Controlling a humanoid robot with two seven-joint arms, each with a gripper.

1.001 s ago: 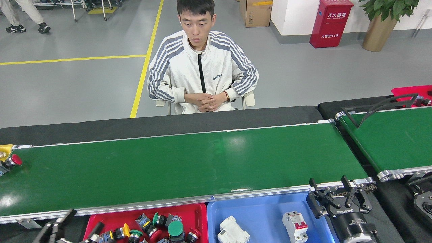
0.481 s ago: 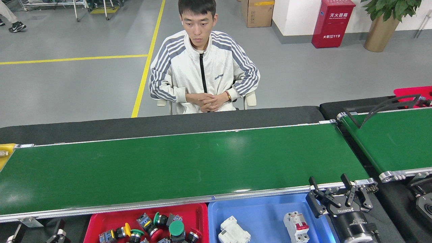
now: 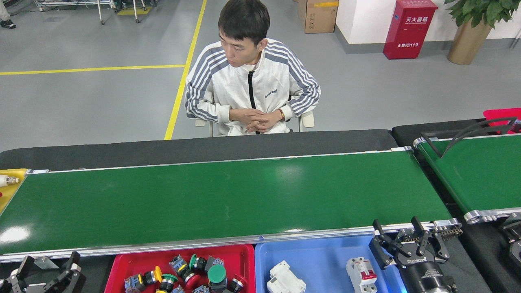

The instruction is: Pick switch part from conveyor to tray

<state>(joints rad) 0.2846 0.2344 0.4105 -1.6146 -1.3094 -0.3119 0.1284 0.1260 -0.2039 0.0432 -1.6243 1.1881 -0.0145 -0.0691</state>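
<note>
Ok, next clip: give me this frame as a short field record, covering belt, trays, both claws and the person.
conveyor: long green belt, no part on it
red tray: near side, holds a pile of push-button switch parts
blue tray: beside the red one, holds two white breakers
left claw: low at the bottom left, below the belt's near rail, open, empty
right claw: over the blue tray's right end, open, empty
person: seated behind the belt, hands clasped
second belt: at right, with a black bent bar

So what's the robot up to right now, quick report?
Left gripper and right gripper open, empty, at near rail. Conveyor bare, no switch part in reach. Nothing blocking.
</note>
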